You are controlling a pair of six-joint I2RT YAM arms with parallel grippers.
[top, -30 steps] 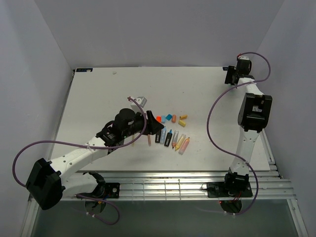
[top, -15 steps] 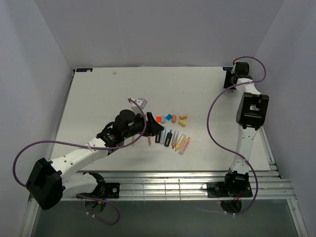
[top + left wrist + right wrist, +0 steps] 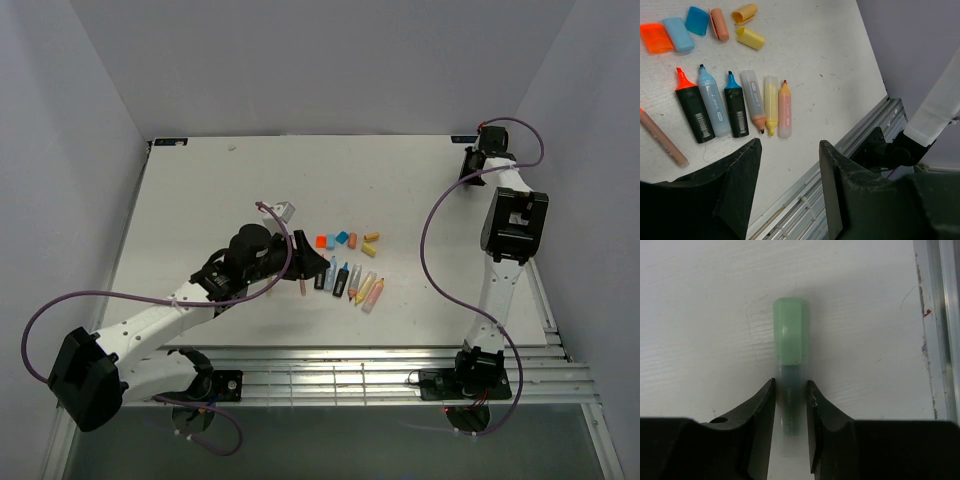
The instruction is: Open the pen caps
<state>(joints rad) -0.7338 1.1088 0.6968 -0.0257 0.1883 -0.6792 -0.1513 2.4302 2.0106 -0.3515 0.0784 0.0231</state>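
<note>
Between the jaws of the right pincer [image 3: 790, 384] lies the pale green barrel [image 3: 790, 412] of a highlighter, flat on the table [image 3: 700, 300]. The jaws stand narrow, close on either side of the barrel, and I cannot tell whether they pinch it yet. Just beyond the fingertips sits the green cap [image 3: 790, 330], on the pen and pointing away from the pincer. The barrel looks slim and smooth, so it could roll out as it is lifted, or twist in the jaws once the cap is pulled. Near the pincer's right side runs the metal rail [image 3: 940, 340] at the table's edge, and a pen nudged that way may slip off the board.

The left pincer [image 3: 789, 145] hangs wide and empty, well apart from this pen, so the cap has no second grip on it. Just ahead of its tips lie six uncapped highlighters [image 3: 735, 112] in a row. Farther ahead lie the loose caps [image 3: 679, 34]. A low sweep from there would likely scatter both.
</note>
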